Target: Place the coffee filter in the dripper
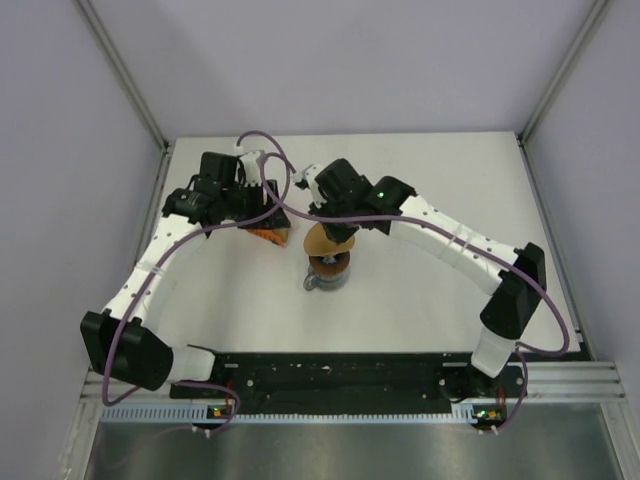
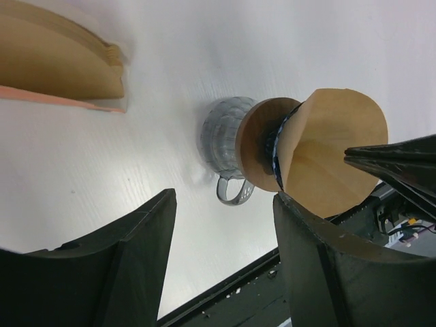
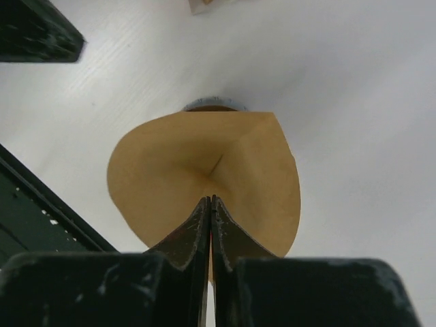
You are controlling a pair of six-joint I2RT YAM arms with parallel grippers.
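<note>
Right wrist, right tool [image 3: 210,201] pinched closed, tips against coffee filter [image 3: 204,160] atop dripper [image 2: 274,142].

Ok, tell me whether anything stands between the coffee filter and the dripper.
Nothing visible does: the coffee filter sits on the dripper, whose blue rim just shows beneath it, with the shut right hand at its centre.

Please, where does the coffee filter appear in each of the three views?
Top external: coffee filter at centre.
Left wrist: coffee filter at the right side.
Right wrist: coffee filter at centre.
Shared landmark: the right gripper, shut on it.
</note>
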